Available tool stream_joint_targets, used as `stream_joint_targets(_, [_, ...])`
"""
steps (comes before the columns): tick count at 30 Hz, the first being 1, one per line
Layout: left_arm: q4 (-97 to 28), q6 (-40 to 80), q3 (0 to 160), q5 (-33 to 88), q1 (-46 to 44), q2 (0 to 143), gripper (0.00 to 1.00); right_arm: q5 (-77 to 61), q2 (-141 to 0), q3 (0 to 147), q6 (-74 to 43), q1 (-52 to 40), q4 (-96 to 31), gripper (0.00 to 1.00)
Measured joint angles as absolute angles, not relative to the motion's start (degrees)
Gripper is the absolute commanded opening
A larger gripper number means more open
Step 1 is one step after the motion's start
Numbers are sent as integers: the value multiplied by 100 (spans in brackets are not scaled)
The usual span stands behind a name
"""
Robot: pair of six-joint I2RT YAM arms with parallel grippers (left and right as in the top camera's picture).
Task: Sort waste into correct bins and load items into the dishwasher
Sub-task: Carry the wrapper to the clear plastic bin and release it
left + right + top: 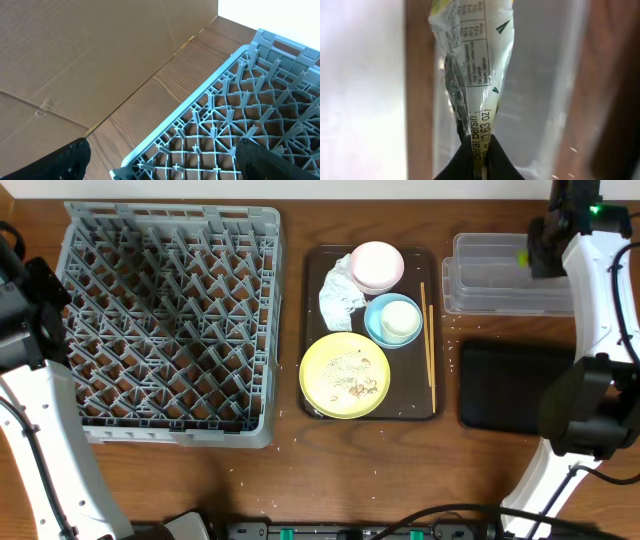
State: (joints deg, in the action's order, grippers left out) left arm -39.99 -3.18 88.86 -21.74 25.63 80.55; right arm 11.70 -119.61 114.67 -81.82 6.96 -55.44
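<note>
Hovering wide open over the left edge of the grey dish rack (165, 320), the left gripper (162, 160) is idling. At centre, the yellow plate (344, 375) is lying unloaded on the brown serving tray (311, 300). At right, waste sorting is under way: the right gripper (479, 161) is pinching the snack wrapper (480, 65), which is hanging just beyond its fingertips over the clear tub (500, 278). The next move is likely calling for a clean release.

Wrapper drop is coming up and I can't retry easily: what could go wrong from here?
1. The right gripper pinches the snack wrapper by one thin edge, apparently close to a wall of the clear tub; released here, it might catch the rim or land on the table.
2. The black tray lies beside the tub, so a drifting wrapper could end in the wrong bin.
</note>
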Motion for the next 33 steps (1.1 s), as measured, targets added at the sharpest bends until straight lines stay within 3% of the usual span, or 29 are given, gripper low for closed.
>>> stream_joint_targets(2, [-3999, -318, 8886, -2174, 2563, 8055, 94, 1201, -11961, 11467, -8121, 701, -5419, 24])
stream_joint_targets(4, [-3999, -318, 8886, -2174, 2563, 8055, 94, 1212, -11961, 11467, -8075, 701, -5413, 45])
stream_joint_targets(5, [-3999, -318, 8886, -2174, 2563, 8055, 94, 1214, -11963, 11467, -8071, 701, -5422, 51])
stream_joint_targets(14, [-3999, -318, 8886, -2174, 2563, 8055, 94, 993, -11963, 11465, -7218, 701, -4980, 77])
stream_joint_targets(23, [-4001, -320, 8886, -2174, 2563, 8055, 94, -1946, -11961, 11441, -4539, 419, -2659, 68])
stream_joint_targets(33, [-3999, -320, 8886, -2174, 2563, 8055, 94, -2099, -11992, 11434, -1925, -1347, -3721, 68])
